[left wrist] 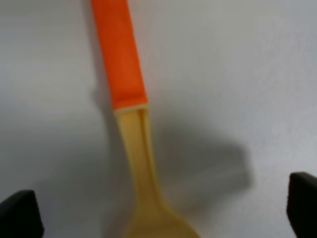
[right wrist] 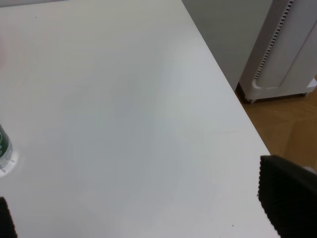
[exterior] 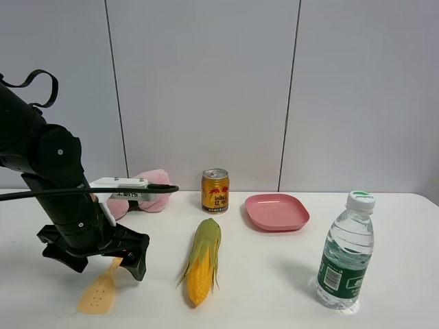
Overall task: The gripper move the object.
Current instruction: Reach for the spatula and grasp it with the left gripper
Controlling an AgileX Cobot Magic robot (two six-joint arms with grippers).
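Spatula (exterior: 97, 293), small, pale-yellow plastic with perforated blade and orange-red handle, lies flat on the white worktop (exterior: 274, 274) at front left, beside the yellow corn cob in green husk (exterior: 202, 260). Left tool (exterior: 96, 264) stands over its handle, jaws spread wide either side, apparently not touching it; the wrist view is blurred. Right tool (right wrist: 146, 208), jaws likewise apart, hangs over the worktop near a clear plastic water bottle (exterior: 346, 250).

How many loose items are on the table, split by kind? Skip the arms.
Drink containers: 2, the can and the water bottle
Utensils and dishes: 2, the spatula and the pink plate
Food: 1, the corn cob
Soft items: 1, the pink cloth bundle
Total: 6
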